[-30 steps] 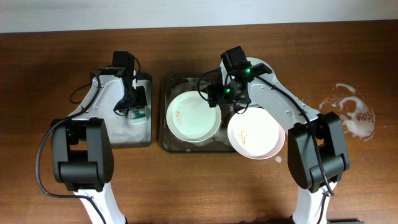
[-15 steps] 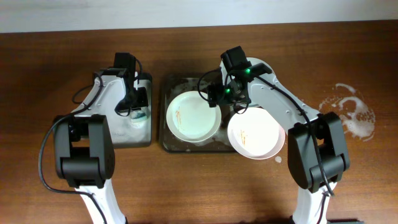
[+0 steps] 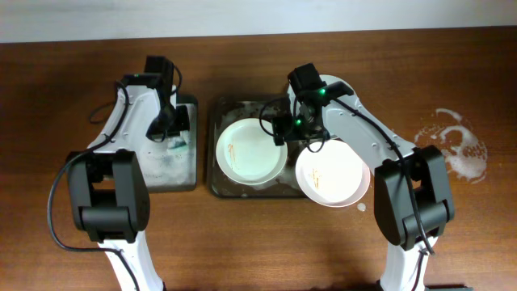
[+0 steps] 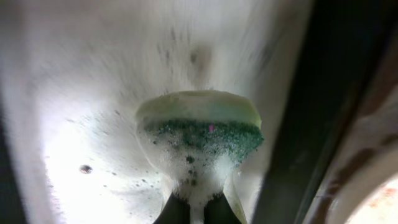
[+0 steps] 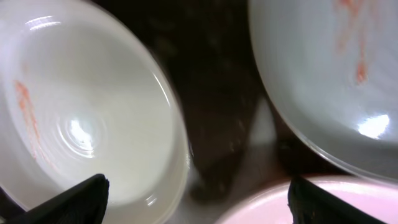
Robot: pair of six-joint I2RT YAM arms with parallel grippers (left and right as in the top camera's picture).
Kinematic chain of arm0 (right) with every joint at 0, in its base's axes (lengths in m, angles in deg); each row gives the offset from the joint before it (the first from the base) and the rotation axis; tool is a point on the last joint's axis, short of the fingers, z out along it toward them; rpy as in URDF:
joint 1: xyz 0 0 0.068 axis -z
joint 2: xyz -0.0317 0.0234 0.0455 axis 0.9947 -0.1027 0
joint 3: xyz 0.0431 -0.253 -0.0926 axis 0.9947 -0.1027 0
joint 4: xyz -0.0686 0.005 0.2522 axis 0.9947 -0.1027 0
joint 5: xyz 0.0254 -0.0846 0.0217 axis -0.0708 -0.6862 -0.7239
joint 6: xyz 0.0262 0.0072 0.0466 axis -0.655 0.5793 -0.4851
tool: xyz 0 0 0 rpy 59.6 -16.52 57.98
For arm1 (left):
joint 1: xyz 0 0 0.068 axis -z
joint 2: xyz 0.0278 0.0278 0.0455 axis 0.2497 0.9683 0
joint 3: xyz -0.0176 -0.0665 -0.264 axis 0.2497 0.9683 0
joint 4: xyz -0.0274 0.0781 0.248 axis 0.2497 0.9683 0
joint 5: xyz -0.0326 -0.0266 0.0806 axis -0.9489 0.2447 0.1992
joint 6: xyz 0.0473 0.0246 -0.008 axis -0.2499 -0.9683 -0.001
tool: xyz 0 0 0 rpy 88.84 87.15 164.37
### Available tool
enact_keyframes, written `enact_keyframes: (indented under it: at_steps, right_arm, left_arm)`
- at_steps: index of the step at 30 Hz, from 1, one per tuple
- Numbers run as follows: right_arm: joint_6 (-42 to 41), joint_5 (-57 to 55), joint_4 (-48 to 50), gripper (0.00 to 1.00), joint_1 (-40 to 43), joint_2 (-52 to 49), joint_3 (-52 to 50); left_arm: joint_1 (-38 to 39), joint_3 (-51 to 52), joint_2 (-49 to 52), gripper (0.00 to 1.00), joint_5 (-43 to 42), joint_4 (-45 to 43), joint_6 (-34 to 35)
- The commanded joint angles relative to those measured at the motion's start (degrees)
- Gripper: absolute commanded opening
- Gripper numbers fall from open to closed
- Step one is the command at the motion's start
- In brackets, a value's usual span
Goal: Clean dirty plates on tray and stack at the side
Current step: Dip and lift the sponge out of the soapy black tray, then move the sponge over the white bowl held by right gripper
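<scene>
Your left claw [image 4: 194, 208] grips a foamy green sponge [image 4: 199, 127]; your right claw [image 5: 198, 198] hangs spread wide over two smeared plates [image 5: 81, 124].

tray [image 3: 213, 153] is half hidden under the right arm [image 3: 359, 133] overhead; plates [image 5: 81, 124] are cropped at the wrist view's edges; sponge [image 4: 199, 124] is pretty blurred

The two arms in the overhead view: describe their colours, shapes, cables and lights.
Left arm and right arm match: white rounded link shells, bulky black joint housings, loose black cables looping alongside. A green light glows on the right arm's wrist.
</scene>
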Motion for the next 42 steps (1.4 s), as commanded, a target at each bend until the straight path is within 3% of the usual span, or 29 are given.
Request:
enact_keyframes:
  at_steps: [1, 5, 8, 11, 12, 32, 36, 42]
  right_arm:
    - [0.9, 0.2, -3.0, 0.93, 2.7, 2.7, 3.6]
    - [1.9, 2.7, -2.8, 0.91, 3.1, 2.0, 2.9]
    - [3.7, 4.5, -0.7, 0.81, 2.0, 1.7, 1.9]
    - [3.9, 4.4, 2.3, 0.53, 0.5, 1.6, 0.1]
    - [3.9, 4.2, 3.2, 0.50, 0.3, 1.6, -0.7]
    - [-2.6, 7.3, 9.6, 0.19, 0.1, -5.2, -4.9]
    - [-3.8, 9.4, 9.7, 0.04, 0.1, -6.0, -4.9]
    - [-4.5, 9.6, 9.8, 0.04, 0.2, -6.0, -4.9]
  left_arm:
    - [0.1, -3.6, -3.4, 0.01, -0.9, 2.4, -0.3]
    - [0.1, -3.6, -4.5, 0.01, -0.9, 3.5, -0.3]
    - [0.1, -3.6, -4.5, 0.01, -0.9, 3.9, -0.7]
    - [0.1, -3.6, -4.5, 0.01, -2.1, 3.8, -2.0]
    - [0.1, -3.6, -4.5, 0.01, -2.2, 3.8, -2.0]
    - [0.1, -3.6, -7.0, 0.01, -7.1, 1.8, -2.1]
    - [0.1, -3.6, -7.0, 0.01, -7.1, 2.0, -2.1]
    - [0.7, -3.6, -7.0, 0.01, -6.8, 2.7, -3.8]
